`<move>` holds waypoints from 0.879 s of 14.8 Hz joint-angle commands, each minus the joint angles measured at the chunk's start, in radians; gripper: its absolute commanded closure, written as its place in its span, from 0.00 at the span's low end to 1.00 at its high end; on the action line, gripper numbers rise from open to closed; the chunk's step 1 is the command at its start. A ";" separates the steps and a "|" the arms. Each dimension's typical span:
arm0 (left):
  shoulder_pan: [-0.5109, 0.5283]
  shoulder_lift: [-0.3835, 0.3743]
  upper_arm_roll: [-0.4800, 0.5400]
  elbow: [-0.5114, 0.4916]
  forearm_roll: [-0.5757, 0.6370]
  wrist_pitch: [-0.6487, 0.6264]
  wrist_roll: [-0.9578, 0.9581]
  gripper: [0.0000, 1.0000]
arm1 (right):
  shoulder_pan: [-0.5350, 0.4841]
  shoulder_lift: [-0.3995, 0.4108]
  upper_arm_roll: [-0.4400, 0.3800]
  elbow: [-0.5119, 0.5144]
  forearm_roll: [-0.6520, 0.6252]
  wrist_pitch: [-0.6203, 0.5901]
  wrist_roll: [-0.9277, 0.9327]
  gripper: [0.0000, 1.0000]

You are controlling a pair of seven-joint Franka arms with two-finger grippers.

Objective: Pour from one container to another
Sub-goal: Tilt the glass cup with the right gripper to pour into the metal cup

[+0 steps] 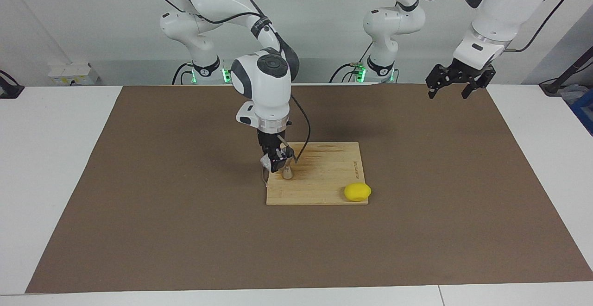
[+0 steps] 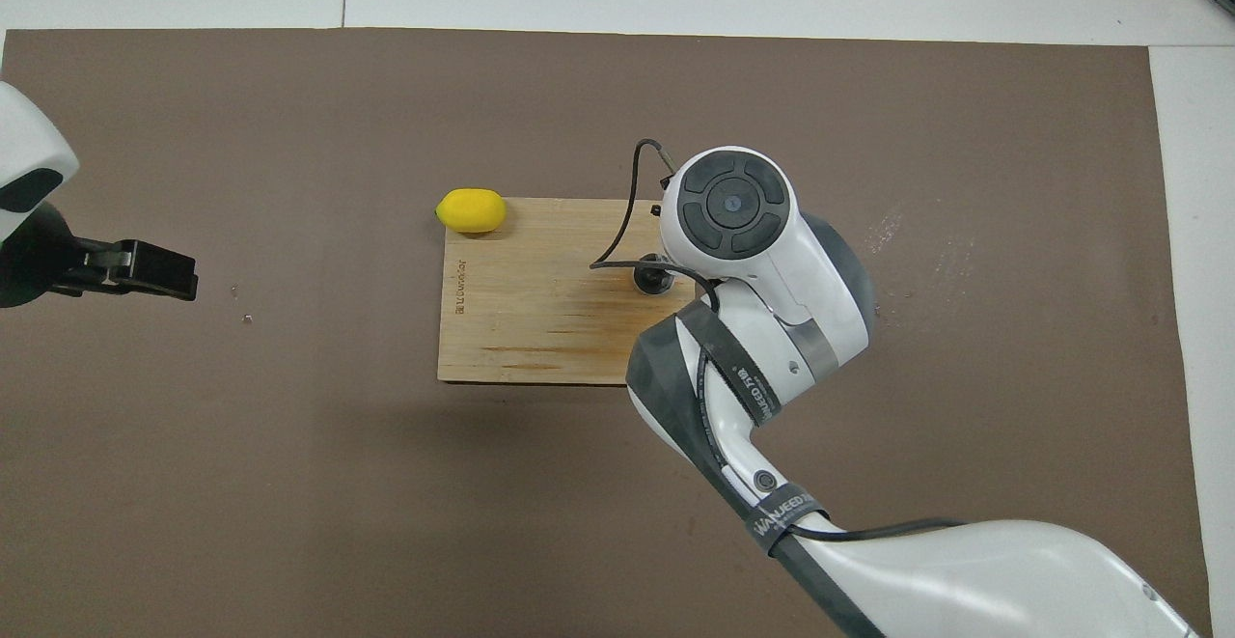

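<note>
Right claw (image 1: 276, 163), at frame centre over the cutting board (image 1: 324, 190), is clamped on the clear cup (image 1: 267, 162), tipped above the jigger (image 1: 287, 172). Pouring is judged underway; steady tilt is required next. Left claw (image 1: 455, 84) is held open, waiting upper right.

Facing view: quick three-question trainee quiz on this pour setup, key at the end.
1. True or false: the lemon lies at a corner of the wooden board.
2. Which gripper is over the board? A) left gripper B) right gripper
3. Fill in: the metal jigger stands ___ the board.

Key: 1 true; 2 B, shut on the clear cup, while the left arm waits open over the mat's edge; 3 on.
</note>
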 commanded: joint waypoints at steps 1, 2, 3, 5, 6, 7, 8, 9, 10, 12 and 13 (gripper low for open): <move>-0.037 -0.020 0.030 -0.016 0.012 -0.011 0.004 0.00 | 0.003 -0.006 0.003 0.001 -0.012 -0.019 0.021 0.69; -0.051 -0.020 0.033 -0.018 0.012 -0.011 0.004 0.00 | 0.003 -0.006 0.003 0.001 -0.004 -0.017 0.025 0.69; -0.048 -0.020 0.038 -0.018 0.012 -0.013 0.004 0.00 | 0.000 -0.005 0.003 0.001 -0.004 -0.013 0.030 0.69; -0.036 -0.020 0.035 -0.018 0.012 -0.011 0.005 0.00 | -0.001 -0.005 0.003 0.001 -0.003 -0.010 0.030 0.69; -0.026 -0.020 0.035 -0.018 0.012 -0.013 0.007 0.00 | -0.001 -0.005 0.003 0.001 -0.003 -0.008 0.029 0.69; -0.026 -0.021 0.035 -0.016 0.012 -0.013 0.002 0.00 | -0.003 -0.005 0.003 0.001 -0.003 -0.007 0.029 0.69; -0.026 -0.021 0.037 -0.015 0.012 -0.013 0.002 0.00 | -0.004 -0.003 0.003 0.003 0.000 -0.005 0.029 0.69; -0.026 -0.021 0.037 -0.015 0.012 -0.013 0.002 0.00 | -0.007 -0.003 0.003 0.003 0.022 -0.002 0.029 0.69; -0.026 -0.021 0.037 -0.015 0.012 -0.013 0.002 0.00 | -0.013 -0.002 0.002 0.003 0.046 0.003 0.029 0.69; -0.026 -0.021 0.037 -0.015 0.012 -0.013 0.002 0.00 | -0.017 0.001 0.002 0.003 0.066 0.018 0.026 0.69; -0.026 -0.021 0.037 -0.015 0.012 -0.013 0.002 0.00 | -0.018 0.001 0.002 0.003 0.073 0.021 0.024 0.69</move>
